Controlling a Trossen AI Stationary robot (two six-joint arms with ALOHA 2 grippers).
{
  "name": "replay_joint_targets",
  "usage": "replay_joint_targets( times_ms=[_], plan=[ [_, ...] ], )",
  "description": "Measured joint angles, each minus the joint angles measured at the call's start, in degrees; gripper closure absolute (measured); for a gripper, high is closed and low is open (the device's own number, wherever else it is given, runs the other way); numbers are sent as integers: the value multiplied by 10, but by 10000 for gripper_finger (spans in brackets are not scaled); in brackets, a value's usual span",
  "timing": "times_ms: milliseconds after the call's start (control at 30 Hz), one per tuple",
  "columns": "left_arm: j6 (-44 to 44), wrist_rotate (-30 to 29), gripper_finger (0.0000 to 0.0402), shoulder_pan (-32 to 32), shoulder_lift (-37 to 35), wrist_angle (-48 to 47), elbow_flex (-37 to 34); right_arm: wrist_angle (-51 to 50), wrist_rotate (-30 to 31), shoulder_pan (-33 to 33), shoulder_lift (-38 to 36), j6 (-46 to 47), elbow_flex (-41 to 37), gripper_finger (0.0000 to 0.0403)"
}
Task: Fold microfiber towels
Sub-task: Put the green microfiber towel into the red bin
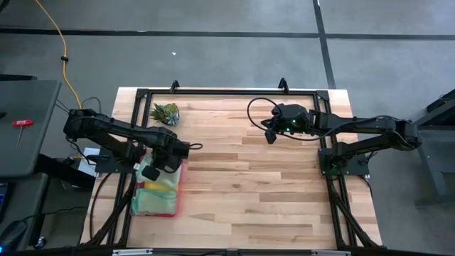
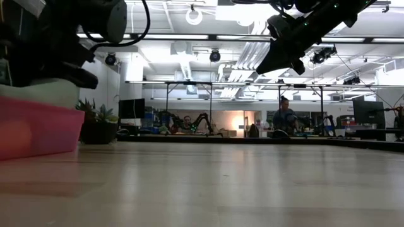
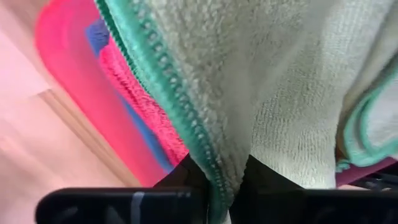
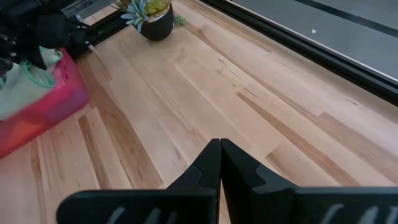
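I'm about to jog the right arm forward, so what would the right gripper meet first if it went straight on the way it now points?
Probably just the bare wooden tabletop. The right gripper, fingers shut, points down over open boards. The small spiky green plant in its dark pot and the translucent pink tray lie off to one side, though depth is unclear.

A: Where do the cameras sit?
B: One looks straight down on the whole surface (image 1: 242,171); one sits level at its top, facing the room.
A: And the wrists?
B: Left presses against a towel (image 3: 261,81); right looks across to the tray (image 4: 43,106) the overhead shows too.
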Motion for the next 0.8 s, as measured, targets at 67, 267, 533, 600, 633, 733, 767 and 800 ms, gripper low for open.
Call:
replay_joint_targets(
  times_ms=[67, 267, 533, 600, 633, 733, 767, 800],
  plan=[
    [4, -10, 372, 0, 0, 4, 0, 0, 0, 0, 0, 3, 0, 403],
    [-28, 6, 337, 0, 0, 5, 0, 0, 0, 0, 0, 6, 0, 403],
    [-108, 80, 294, -2, 0, 4, 0, 0, 0, 0, 0, 6, 0, 403],
    [-129, 80, 283, 0, 0, 5, 0, 0, 0, 0, 0, 6, 0, 403],
    [-143, 81, 277, 0, 0, 5, 0, 0, 0, 0, 0, 6, 0, 403],
    [-165, 79, 255, 0, 0, 5, 0, 0, 0, 0, 0, 6, 0, 403],
    [-164, 74, 247, 0, 0, 5, 0, 0, 0, 0, 0, 6, 0, 403],
    [-160, 65, 239, 0, 0, 4, 0, 0, 0, 0, 0, 6, 0, 403]
  ],
)
